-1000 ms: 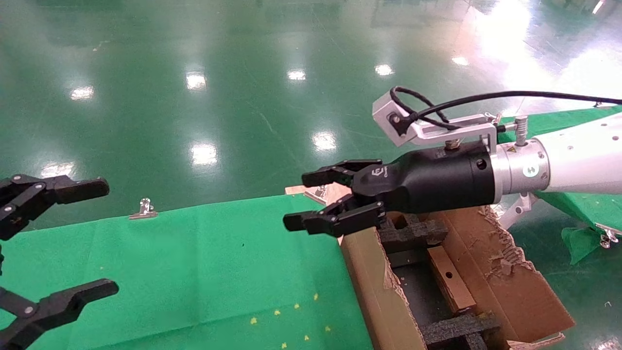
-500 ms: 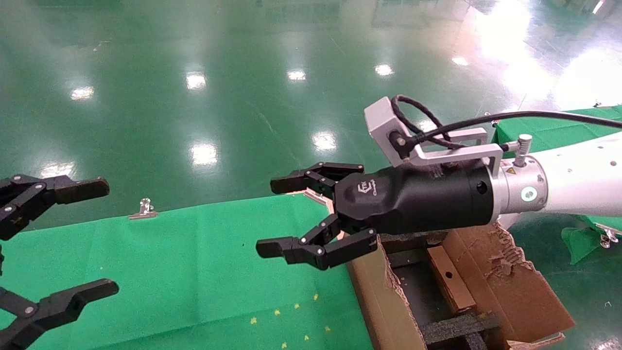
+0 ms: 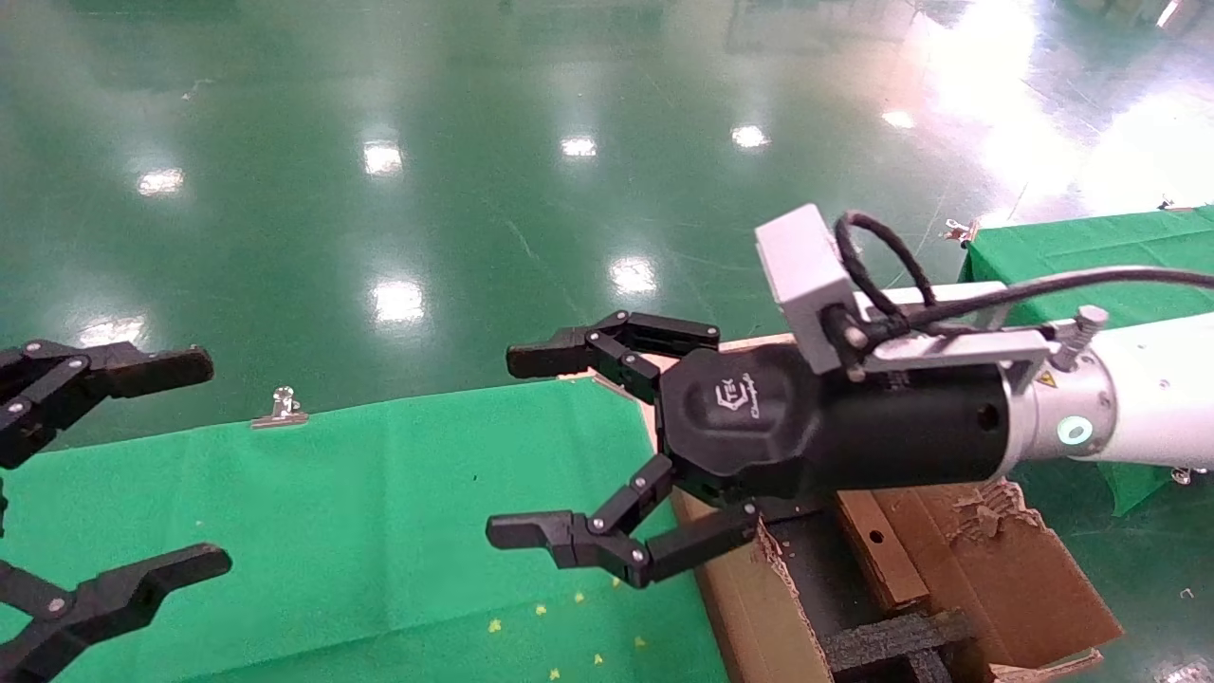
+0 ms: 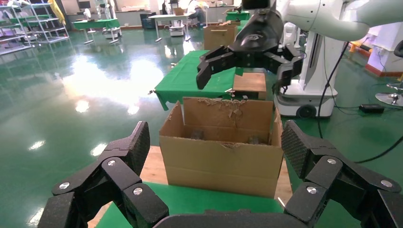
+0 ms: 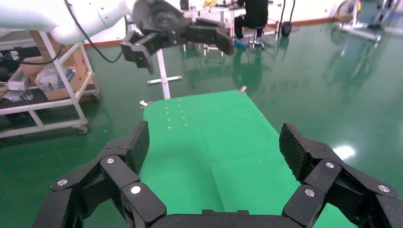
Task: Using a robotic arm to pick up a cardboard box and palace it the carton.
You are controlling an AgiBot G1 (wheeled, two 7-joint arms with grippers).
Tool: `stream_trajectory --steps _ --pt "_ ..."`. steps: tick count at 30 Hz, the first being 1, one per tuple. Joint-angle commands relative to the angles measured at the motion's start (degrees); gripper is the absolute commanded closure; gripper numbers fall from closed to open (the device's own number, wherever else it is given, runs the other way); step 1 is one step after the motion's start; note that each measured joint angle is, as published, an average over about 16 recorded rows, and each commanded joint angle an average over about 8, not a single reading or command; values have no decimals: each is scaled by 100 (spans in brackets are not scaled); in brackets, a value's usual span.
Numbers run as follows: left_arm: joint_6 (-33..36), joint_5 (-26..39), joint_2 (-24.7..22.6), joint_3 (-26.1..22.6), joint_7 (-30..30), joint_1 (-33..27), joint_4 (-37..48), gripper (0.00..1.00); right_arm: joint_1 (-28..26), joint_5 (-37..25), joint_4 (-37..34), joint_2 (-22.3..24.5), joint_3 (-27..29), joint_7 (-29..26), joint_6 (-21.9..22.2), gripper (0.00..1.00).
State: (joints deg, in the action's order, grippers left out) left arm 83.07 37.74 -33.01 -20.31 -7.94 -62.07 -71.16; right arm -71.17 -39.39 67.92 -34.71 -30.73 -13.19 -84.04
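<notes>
The small brown cardboard box (image 3: 880,553), with a round hole on top, lies inside the large torn-flap carton (image 3: 1029,579) between black foam inserts (image 3: 892,637); my right wrist hides its far end. My right gripper (image 3: 522,446) on the white arm is open and empty. It hangs over the green table's right end, just left of the carton. It also shows in the left wrist view (image 4: 244,76), above the carton (image 4: 221,152). My left gripper (image 3: 199,465) is open and empty at the table's left end. It faces the carton in its own view (image 4: 218,147).
The green cloth table (image 3: 379,512) stretches between the two grippers, with a metal clip (image 3: 281,406) at its far edge. A second green table (image 3: 1072,247) stands at the far right. Shiny green floor lies beyond. The right wrist view shows its own open gripper (image 5: 214,147) over the cloth.
My right gripper has moved left and nearer, from over the carton's far corner out over the table's edge. Its fingers have stayed wide open. The small box stays in the carton. The left arm has not moved.
</notes>
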Motion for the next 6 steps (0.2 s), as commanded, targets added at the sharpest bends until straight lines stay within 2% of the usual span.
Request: stream_trajectory --steps 1,6 --pt "0 0 0 0 0 0 0 0 237 -61 140 -8 363 60 -41 0" --pt "0 0 0 0 0 0 0 0 568 -146 335 -18 871 144 -98 0"
